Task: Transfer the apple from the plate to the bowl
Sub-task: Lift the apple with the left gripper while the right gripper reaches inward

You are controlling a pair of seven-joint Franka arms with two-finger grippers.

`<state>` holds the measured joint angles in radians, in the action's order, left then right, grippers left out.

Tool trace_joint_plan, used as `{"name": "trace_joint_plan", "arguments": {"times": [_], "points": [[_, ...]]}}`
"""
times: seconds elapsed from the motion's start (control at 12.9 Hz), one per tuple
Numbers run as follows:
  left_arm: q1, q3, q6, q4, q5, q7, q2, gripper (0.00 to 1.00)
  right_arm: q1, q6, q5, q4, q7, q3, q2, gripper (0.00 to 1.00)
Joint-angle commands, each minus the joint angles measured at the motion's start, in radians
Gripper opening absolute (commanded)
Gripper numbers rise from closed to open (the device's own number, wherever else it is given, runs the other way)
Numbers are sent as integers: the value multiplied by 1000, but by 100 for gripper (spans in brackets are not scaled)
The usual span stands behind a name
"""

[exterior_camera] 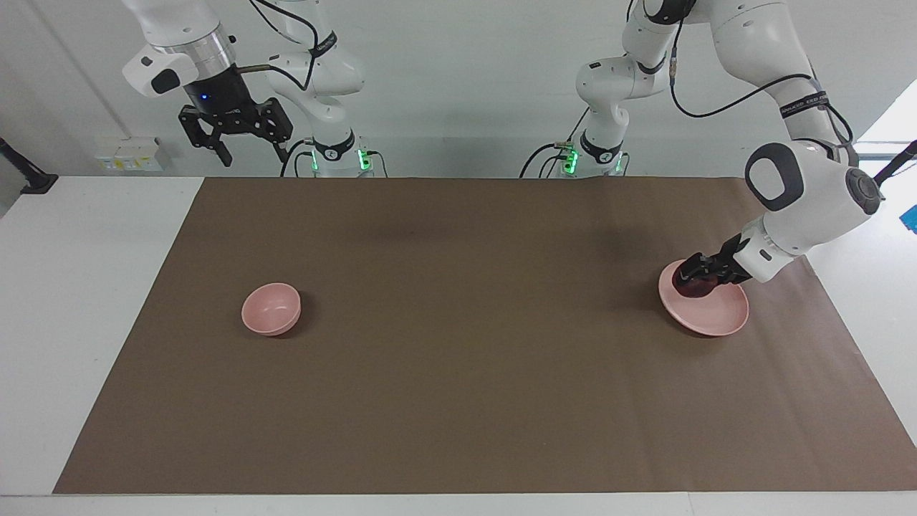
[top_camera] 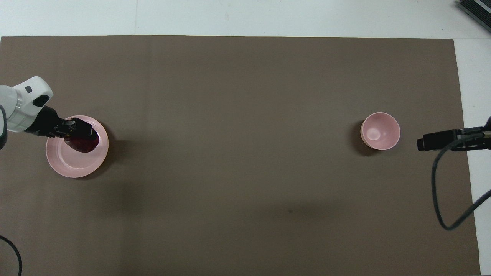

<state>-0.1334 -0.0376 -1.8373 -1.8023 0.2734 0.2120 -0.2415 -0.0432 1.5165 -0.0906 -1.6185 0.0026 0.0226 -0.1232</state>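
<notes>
The dark red apple (exterior_camera: 692, 288) is held above the wide pink plate (exterior_camera: 720, 319) at the left arm's end of the table. My left gripper (exterior_camera: 696, 272) reaches down at a slant and grips the apple. In the overhead view the left gripper (top_camera: 78, 129) covers part of the apple (top_camera: 83, 145) above the plate (top_camera: 71, 165). The small deep pink bowl (exterior_camera: 271, 308) stands empty toward the right arm's end; it also shows in the overhead view (top_camera: 380, 131). My right gripper (exterior_camera: 236, 147) waits open, high above the table's edge; in the overhead view it (top_camera: 422, 143) is beside the bowl.
A brown mat (exterior_camera: 458, 358) covers the table between plate and bowl. A black cable (top_camera: 441, 199) hangs from the right arm near the mat's edge.
</notes>
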Motion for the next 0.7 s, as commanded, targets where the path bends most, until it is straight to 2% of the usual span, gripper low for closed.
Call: {"name": "trace_joint_plan", "arguments": {"times": [0.0, 0.08, 0.23, 0.39, 0.62], "points": [[20, 7, 133, 76, 116, -141, -21, 0, 23, 4, -133, -55, -48, 10, -19, 100], [21, 7, 157, 77, 177, -179, -21, 0, 49, 16, -209, -67, -49, 13, -21, 100], [31, 7, 176, 55, 292, -247, -10, 0, 48, 72, -245, -80, -52, 13, -12, 100], [41, 5, 188, 52, 311, -313, -8, 0, 40, 117, -259, -109, -68, 10, -6, 100], [106, 11, 156, 37, 283, -365, -4, 0, 40, 143, -386, -135, -108, 7, 22, 100]]}}
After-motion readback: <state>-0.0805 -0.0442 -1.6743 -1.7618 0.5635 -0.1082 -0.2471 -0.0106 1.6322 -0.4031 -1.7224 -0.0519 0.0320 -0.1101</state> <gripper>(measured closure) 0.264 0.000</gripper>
